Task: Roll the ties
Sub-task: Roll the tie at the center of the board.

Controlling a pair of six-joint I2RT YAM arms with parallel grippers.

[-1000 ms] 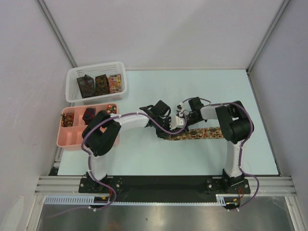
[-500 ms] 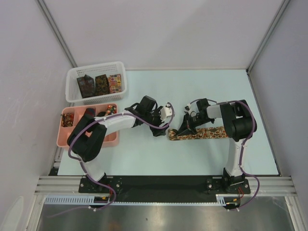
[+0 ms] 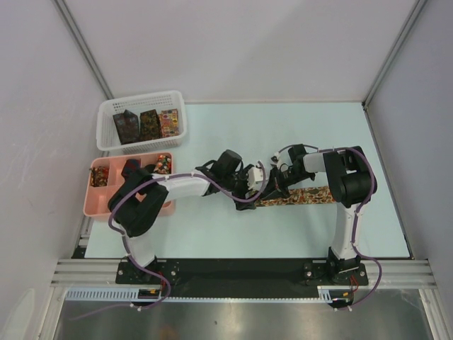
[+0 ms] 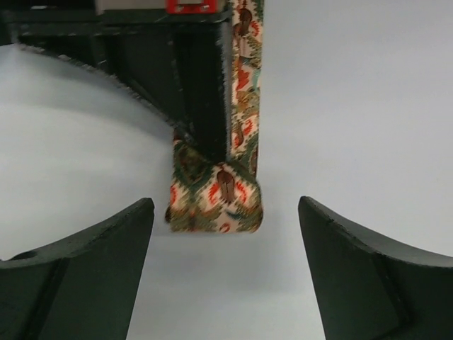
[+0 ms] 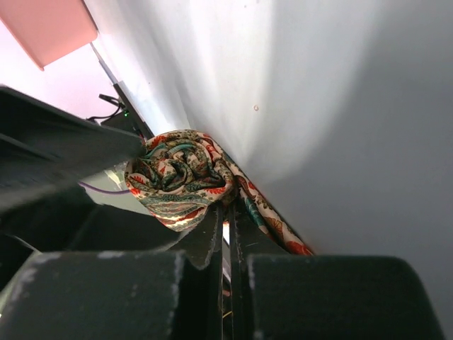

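— What changed at the table [image 3: 212, 234]?

— The left gripper [image 4: 225, 212], drawn off half a second before, was brought back, jaws spread wide, facing the rolled end of the tie [image 3: 304, 195]. That end was kept pinched by the right gripper [image 5: 226, 237]. Rolling was judged well under way, a handover likely.

— And the count?

— One tie was laid out. About three rolls [image 3: 131, 168] were seen in the tray [image 3: 99, 204], and three folded ties [image 3: 148, 125] in the basket [image 3: 106, 131].
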